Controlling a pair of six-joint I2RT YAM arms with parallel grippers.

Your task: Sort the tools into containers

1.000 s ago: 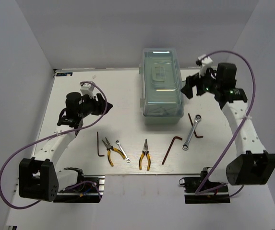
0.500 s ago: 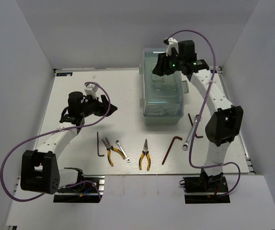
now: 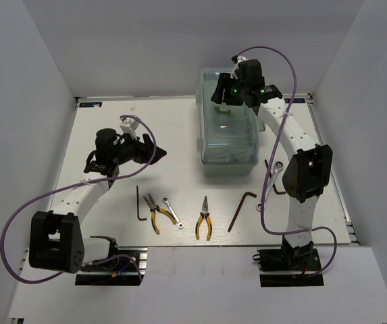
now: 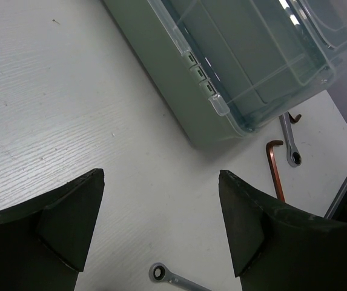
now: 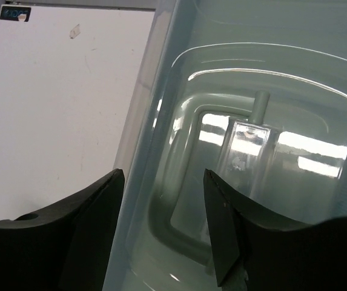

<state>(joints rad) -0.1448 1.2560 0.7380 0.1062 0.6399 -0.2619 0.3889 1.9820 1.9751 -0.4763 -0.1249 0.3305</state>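
The toolbox [image 3: 228,131] stands shut at the back middle, clear lid on a pale green base. My right gripper [image 3: 218,96] hovers open over the lid's recessed handle [image 5: 218,182], its jaws [image 5: 163,176] empty. My left gripper [image 3: 158,154] is open and empty above bare table left of the toolbox, seen from the wrist [image 4: 161,176]. Along the front lie a hex key [image 3: 139,202], pliers [image 3: 156,213], a small wrench [image 3: 173,212], second pliers [image 3: 204,217] and another hex key [image 3: 242,209]. A larger wrench [image 3: 273,177] and third hex key [image 3: 268,167] lie beside my right arm.
White walls close in the table on the left, back and right. The toolbox's hinges face my left gripper. The small wrench's ring end [image 4: 158,273] lies just below the left jaws. The arm bases and purple cables sit at the near edge.
My right arm swung from the toolbox's right side to above its lid near the back. My left gripper edged slightly right. The tools have not moved.
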